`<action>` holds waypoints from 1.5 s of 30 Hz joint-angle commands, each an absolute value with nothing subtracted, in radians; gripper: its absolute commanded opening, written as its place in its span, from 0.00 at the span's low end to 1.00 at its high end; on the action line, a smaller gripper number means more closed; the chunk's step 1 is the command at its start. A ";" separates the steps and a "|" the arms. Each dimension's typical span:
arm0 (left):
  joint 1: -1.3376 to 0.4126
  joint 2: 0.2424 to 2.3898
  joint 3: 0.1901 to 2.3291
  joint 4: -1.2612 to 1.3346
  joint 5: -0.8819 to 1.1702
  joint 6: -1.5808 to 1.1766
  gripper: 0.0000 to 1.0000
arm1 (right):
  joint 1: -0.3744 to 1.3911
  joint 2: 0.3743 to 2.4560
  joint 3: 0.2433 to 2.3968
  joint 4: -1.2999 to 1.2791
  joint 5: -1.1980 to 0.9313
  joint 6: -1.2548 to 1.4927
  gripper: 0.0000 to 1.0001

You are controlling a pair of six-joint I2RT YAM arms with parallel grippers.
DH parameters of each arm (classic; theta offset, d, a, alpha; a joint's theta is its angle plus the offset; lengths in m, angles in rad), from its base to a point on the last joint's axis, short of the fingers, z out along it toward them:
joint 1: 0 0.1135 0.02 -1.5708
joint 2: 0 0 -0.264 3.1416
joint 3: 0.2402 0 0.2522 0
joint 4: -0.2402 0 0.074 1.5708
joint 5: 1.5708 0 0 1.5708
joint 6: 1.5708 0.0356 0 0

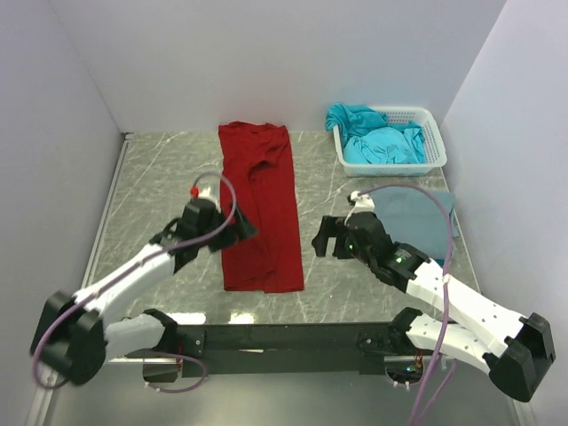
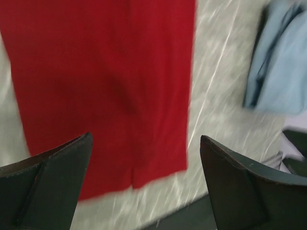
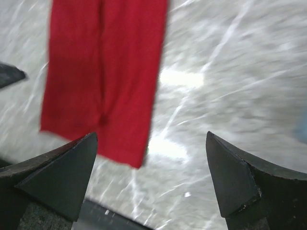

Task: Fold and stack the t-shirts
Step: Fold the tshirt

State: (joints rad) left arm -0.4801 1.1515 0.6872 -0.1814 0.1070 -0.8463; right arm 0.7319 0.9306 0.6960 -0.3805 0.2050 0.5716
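Your red shirt lies mid-table as a long half-folded strip, the grey-blue shirt seems folded at the right, the turquoise shirts wait in the basket, and the left gripper and right gripper stand wide, empty.

A dark red t-shirt lies folded lengthwise on the table; turquoise t-shirts fill the basket.

Nothing readable in any view: no text, label, brand, number or sign shows on the red shirt, the grey-blue shirt, the turquoise shirts, the white basket or the table.
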 commanded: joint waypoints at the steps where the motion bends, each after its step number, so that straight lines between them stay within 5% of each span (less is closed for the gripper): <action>1: -0.551 0.974 0.585 -0.308 0.023 -0.998 0.99 | 0.729 0.896 0.635 -0.235 0.008 0.584 1.00; 9: -0.614 0.764 0.436 -0.532 0.031 -1.092 0.97 | 0.758 0.978 0.563 -0.206 -0.126 0.609 0.99; 19: -0.614 0.913 0.425 -0.449 0.003 -1.098 0.84 | 0.874 1.192 0.613 -0.201 -0.051 0.698 0.91; 45: -0.614 1.226 0.548 -0.548 0.009 -0.930 0.48 | 0.897 1.428 0.678 -0.242 -0.055 0.721 0.36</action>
